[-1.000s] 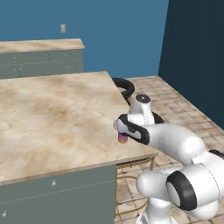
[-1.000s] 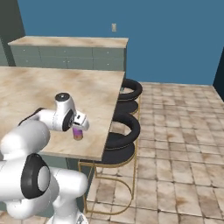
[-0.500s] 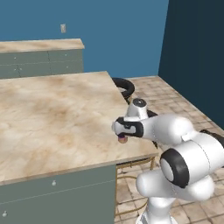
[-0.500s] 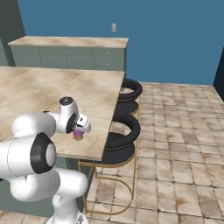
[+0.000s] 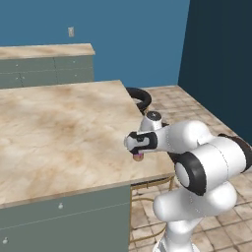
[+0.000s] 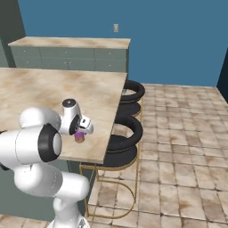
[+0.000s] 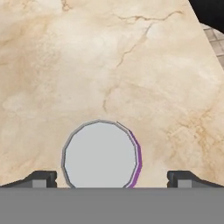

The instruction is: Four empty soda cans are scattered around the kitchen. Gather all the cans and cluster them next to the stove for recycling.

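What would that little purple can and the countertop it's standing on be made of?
The purple can looks like thin metal: its flat top is a plain matte silver disc, with a coloured coating on the side. The countertop looks like polished beige marble, going by its brown veins, though in a rendered picture it could be an imitation.

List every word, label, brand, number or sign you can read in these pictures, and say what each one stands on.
None can be read.
Purple-pink soda can: plain silver top, no print visible on its side.
Marble counter: veining only, no text.
Wall plate: blank.
Back cabinets: no labels.
Robot arm: plain white, no markings.
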You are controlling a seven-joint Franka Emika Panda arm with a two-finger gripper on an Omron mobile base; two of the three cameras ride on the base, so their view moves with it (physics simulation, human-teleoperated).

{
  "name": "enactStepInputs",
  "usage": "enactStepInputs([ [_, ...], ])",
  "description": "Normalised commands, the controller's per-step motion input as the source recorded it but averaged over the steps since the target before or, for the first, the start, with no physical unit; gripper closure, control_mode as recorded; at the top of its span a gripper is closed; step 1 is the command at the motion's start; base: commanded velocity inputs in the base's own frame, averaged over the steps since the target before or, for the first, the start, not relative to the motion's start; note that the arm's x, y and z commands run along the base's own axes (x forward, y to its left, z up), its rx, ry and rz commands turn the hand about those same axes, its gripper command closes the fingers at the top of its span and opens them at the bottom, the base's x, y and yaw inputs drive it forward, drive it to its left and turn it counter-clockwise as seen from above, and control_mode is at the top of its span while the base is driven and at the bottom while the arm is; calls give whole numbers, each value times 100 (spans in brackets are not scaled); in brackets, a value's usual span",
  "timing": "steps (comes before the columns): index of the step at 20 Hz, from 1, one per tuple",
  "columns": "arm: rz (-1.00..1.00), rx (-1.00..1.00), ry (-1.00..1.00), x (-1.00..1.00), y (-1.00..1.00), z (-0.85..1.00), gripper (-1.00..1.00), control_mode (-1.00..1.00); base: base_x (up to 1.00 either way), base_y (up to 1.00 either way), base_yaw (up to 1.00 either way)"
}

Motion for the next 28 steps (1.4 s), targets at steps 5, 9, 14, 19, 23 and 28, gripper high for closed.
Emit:
enactStepInputs([
  [5,0,0,0,12,0,-1,-100,-100,0,0,0],
  [9,0,0,0,1,5,-5,100,-100,0,0,0],
  [14,0,-1,0,0,3,-3,100,-100,0,0,0],
  [19,1,2,5,0,-10,24,100,-100,0,0,0],
  [23,1,0,0,-23,0,94,100,-100,0,0,0],
  [28,0,0,0,-33,0,100,100,-100,0,0,0],
])
